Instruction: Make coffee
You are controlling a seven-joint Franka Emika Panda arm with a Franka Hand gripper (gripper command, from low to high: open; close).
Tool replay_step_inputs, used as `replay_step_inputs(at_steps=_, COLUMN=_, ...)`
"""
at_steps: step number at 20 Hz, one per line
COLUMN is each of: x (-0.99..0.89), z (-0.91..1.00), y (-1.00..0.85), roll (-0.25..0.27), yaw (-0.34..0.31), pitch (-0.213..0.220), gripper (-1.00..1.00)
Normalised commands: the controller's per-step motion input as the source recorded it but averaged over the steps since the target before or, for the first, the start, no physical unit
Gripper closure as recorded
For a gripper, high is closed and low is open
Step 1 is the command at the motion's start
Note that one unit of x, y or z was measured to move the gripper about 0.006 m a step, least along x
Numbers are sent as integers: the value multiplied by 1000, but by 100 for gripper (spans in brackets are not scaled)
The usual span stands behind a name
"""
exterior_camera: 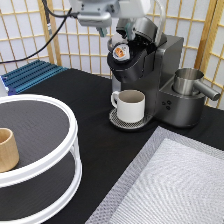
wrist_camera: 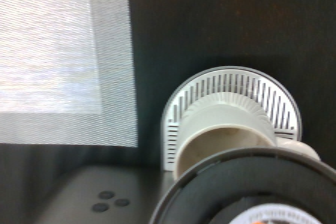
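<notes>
Black table (exterior_camera: 105, 150): runs across the whole exterior view. A grey woven mat (exterior_camera: 175, 185) covers its lower right corner.

Two-tier white round rack (exterior_camera: 45, 150): lower left of the exterior view. A tan wooden cup (exterior_camera: 7, 149) stands on its upper shelf at the far left edge.

Coffee machine (exterior_camera: 160, 80): dark grey, upper right of centre, lid raised. A steel milk jug (exterior_camera: 189, 82) sits on its right-hand side.

Robot arm: enters along the upper edge of the exterior view. The gripper (exterior_camera: 122, 31) hangs just above the machine's brew head, apart from the pod; whether its fingers are spread or closed cannot be told.

White mug (exterior_camera: 131, 105): stands on the round slotted drip tray (exterior_camera: 117, 121) under the brew head, handle to the left. The wrist view looks down into it.

The coffee (exterior_camera: 120, 51): seated in the open brew chamber at upper centre, orange foil top facing outward; nothing grips it.

Blue slatted rack (exterior_camera: 30, 75): at the left edge, behind the table.
</notes>
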Motion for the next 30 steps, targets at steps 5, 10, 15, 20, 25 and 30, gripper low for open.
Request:
replay_step_inputs(at_steps=5, x=226, z=1000, y=829, roll=-188, yaw=-48, pitch=2, gripper=-100)
replay_step_inputs(at_steps=10, x=318, z=857, y=924, roll=-217, yaw=-1, pitch=75, gripper=-100)
replay_step_inputs(at_steps=15, x=762, z=165, y=209, roll=-197, yaw=0, pitch=188, gripper=-100)
replay_step_inputs(at_steps=20, x=346, z=-115, y=-41, roll=-150, yaw=2, pitch=189, gripper=-100)
replay_step_inputs(at_steps=25, x=128, z=-71, y=-9, roll=-175, yaw=0, pitch=171, gripper=-100)
replay_step_inputs(at_steps=30, x=196, z=-181, y=-15, roll=-159, yaw=0, pitch=163, gripper=-100)
